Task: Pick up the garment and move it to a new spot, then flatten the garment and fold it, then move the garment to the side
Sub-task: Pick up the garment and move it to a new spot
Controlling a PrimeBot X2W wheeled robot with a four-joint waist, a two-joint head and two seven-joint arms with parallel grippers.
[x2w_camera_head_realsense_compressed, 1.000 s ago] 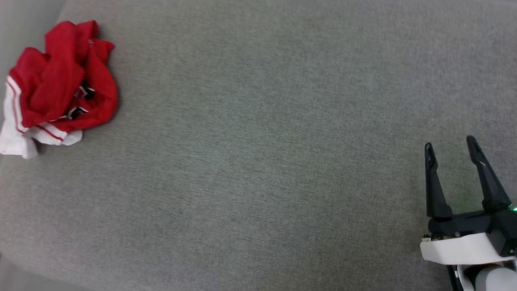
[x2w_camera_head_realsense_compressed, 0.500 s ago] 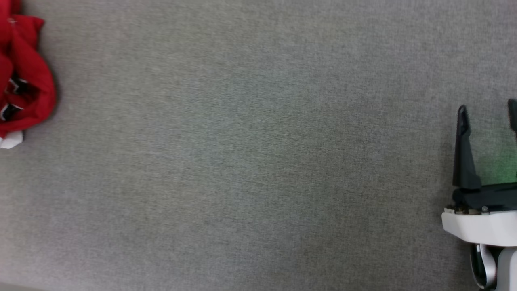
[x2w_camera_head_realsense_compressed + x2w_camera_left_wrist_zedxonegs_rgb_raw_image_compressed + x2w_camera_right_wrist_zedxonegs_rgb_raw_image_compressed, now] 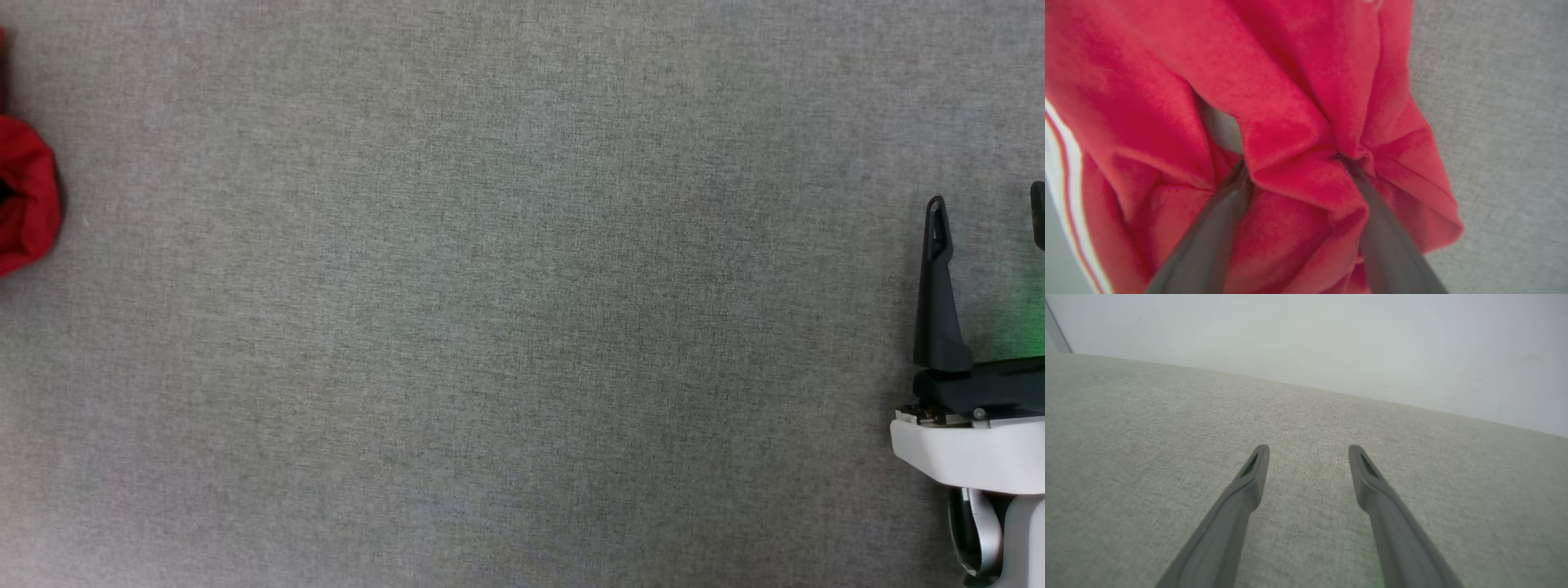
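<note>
Head view: the garment (image 3: 28, 204), a red bunch, lies on the grey worktop (image 3: 490, 327) at the view's left edge, well apart from the right end effector (image 3: 986, 200), which stands with fingers spread at the right edge.
Left wrist view: the left end effector (image 3: 1294, 161) straddles a ridge of the garment, fingers wide apart, tips sunk in its folds.
Right wrist view: fingers apart above the worktop.

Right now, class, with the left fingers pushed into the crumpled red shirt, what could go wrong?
1. The left gripper stands open around one thick fold of the garment; closing may catch several layers, so it might lift bunched.
2. In the head view the garment is nearly cut off at the left edge, so a slip could go unseen.
</note>
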